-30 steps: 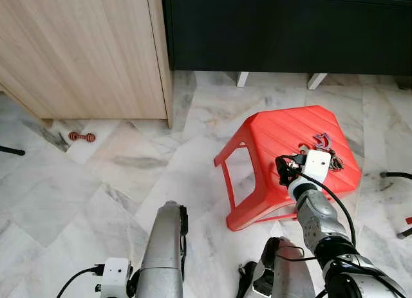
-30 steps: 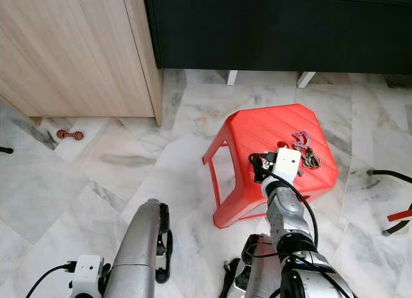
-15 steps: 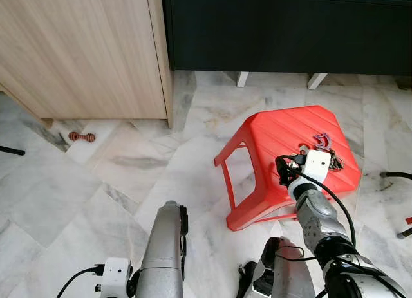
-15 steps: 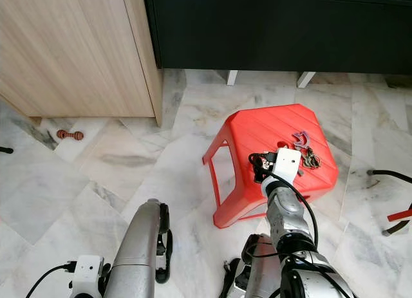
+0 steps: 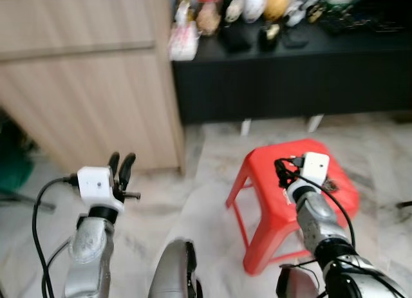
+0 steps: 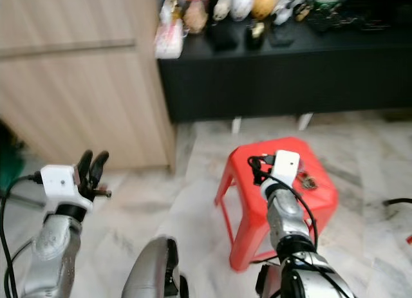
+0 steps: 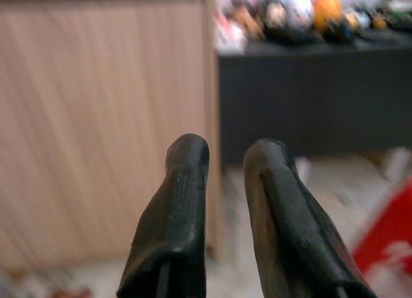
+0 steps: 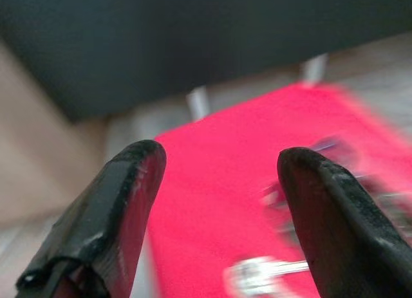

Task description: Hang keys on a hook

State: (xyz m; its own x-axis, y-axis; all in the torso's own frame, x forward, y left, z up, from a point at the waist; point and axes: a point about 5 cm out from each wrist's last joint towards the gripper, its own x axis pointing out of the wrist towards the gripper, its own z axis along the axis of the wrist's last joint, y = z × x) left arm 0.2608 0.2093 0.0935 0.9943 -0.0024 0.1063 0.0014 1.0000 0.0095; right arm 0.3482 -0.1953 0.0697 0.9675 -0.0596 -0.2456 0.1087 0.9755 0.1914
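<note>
The bunch of keys [image 6: 308,181] lies on the right part of a red plastic stool [image 5: 270,182], and in the right wrist view it is a blur of dark and silver [image 8: 293,214]. My right gripper [image 5: 282,171] hovers over the stool's top just left of the keys, open wide with nothing between its fingers [image 8: 122,201]. Raised at the left in front of the wooden cabinet, my left gripper [image 5: 121,165] points forward. Its fingers [image 7: 180,201] stand close together with only a slim gap and hold nothing. I cannot make out a hook.
A light wooden cabinet [image 5: 84,85] fills the left. A black low cabinet [image 5: 290,79] stands behind the stool, with several figurines and small items [image 5: 244,8] on its top. Marble floor [image 5: 199,195] lies between cabinet and stool. The views are blurred.
The camera has tilted up, bringing the black cabinet's top into view. My left arm has risen from hanging low to chest height. The right gripper stays over the stool beside the keys.
</note>
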